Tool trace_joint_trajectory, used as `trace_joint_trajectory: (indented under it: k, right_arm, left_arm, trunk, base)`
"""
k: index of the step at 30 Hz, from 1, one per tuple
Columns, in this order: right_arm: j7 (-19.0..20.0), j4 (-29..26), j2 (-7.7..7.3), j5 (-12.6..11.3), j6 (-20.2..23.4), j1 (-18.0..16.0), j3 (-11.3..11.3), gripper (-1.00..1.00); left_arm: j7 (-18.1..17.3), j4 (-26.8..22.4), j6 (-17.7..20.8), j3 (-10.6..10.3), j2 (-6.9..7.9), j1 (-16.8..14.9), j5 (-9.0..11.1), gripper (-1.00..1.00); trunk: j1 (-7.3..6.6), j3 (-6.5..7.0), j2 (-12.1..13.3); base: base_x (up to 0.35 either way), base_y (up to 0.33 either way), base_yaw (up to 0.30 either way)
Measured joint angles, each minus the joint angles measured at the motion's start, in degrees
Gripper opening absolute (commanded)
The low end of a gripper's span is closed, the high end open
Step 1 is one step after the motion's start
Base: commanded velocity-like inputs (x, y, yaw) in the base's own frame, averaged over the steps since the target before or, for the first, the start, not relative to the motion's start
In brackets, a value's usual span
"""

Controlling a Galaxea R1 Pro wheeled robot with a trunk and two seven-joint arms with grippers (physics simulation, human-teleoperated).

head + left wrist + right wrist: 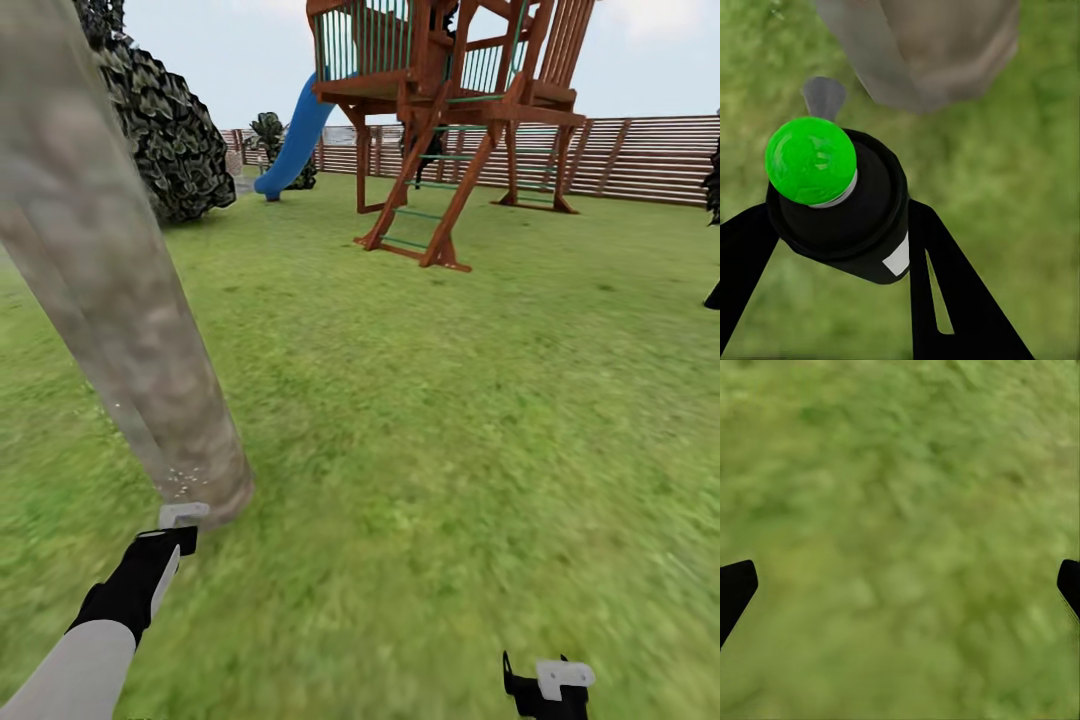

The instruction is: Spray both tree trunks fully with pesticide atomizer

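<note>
At about 7 o'clock in the head view the left gripper (165, 545) reaches toward the foot of the tree trunk (110, 300). The left wrist view shows its two black fingers (945, 300) pinching the pesticide atomizer (844, 214), a dark bottle with a white label and a big round green knob on its top, its grey nozzle aimed at the trunk's base (930, 52) just beyond. A few white specks of pesticide (178, 478) dot the bark near the ground. At 5 o'clock the right gripper (550, 685) hangs low over the grass (420, 420), well apart from the trunk; the right wrist view shows its finger tips (735, 589) spread wide with nothing but lawn between them. The thick grey-brown trunk rises steeply to 11 o'clock and blocks the view of the near left lawn. Behind it stands a dark-leaved bush (170, 140). Farther off, at 12 to 1 o'clock, stands a wooden play tower (450, 90) with a ladder (420, 215) and a blue slide (295, 135), and past it a slatted wooden fence (640, 160).
</note>
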Motion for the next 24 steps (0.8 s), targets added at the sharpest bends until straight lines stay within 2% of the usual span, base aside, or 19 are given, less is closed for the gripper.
trace_joint_trajectory:
  k: [8, 24]
  right_arm:
    - [0.0, 0.0, -0.01, 0.0, 0.0, 0.0, -0.01, 1.0]
    - [0.0, 0.0, 0.01, 0.0, 0.0, 0.0, -0.01, 1.0]
  left_arm:
    - [0.0, 0.0, -0.01, 0.04, 0.0, 0.0, 0.0, -1.0]
    - [0.04, -0.09, 0.04, 0.32, 0.07, 0.0, 0.09, -1.0]
  trunk:
    - [0.0, 0.0, 0.0]
    - [0.0, 0.0, 0.0]
  base:
    - [0.129, -0.249, 0.278]
    - [0.001, -0.27, 0.277]
